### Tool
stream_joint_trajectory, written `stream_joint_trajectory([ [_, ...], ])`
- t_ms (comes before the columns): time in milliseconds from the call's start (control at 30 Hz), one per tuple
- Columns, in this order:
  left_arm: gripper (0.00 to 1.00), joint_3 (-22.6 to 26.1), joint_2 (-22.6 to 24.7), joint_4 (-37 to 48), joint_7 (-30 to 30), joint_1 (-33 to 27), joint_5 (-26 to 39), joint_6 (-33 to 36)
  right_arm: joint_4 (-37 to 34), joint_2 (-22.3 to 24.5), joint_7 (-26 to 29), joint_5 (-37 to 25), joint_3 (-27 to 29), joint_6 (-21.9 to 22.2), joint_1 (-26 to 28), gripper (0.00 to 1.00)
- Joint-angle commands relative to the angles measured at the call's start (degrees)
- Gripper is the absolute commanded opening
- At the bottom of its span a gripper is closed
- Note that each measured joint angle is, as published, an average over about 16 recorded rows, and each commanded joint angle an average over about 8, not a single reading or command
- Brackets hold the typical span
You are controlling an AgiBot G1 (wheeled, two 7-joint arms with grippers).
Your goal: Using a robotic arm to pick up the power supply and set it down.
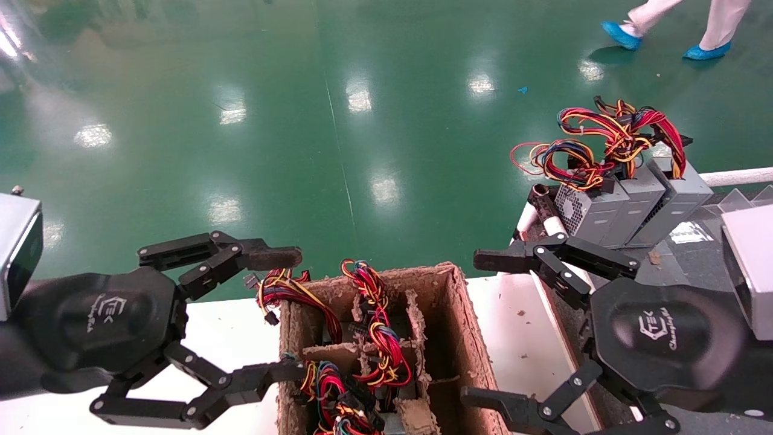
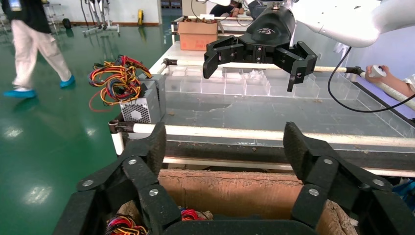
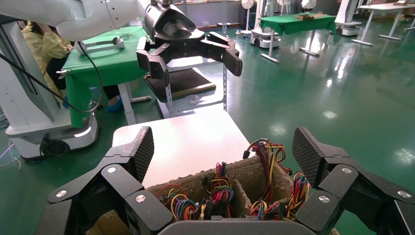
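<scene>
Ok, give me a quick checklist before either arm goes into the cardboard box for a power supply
1. Left tool open: ok, empty, at the box's left wall.
2. Right tool open: ok, empty, at the box's right side.
3. Brown cardboard divider box upright: ok.
4. Grey metal supply body in the box visible for a grasp: not ok, only a small part shows among red, yellow and blue wire bundles.
5. Set-down area: cannot tell; three grey perforated-metal power supplies already stand there.

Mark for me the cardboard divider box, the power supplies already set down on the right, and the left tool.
cardboard divider box (image 1: 468,338), head view, on its right wall.
power supplies (image 1: 634,208), head view, on the middle unit's grey casing.
left tool (image 1: 269,314), head view, midway between its open fingertips.
</scene>
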Motion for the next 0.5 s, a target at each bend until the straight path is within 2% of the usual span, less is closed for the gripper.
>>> stream_joint_trajectory([
  [33,0.00,0.0,0.0,0.0,0.0,0.0,0.0,0.0,0.0,0.0,0.0,0.0,0.0,0.0,0.0,1.00],
  [500,0.00,0.0,0.0,0.0,0.0,0.0,0.0,0.0,0.0,0.0,0.0,0.0,0.0,0.0,0.0,1.00],
])
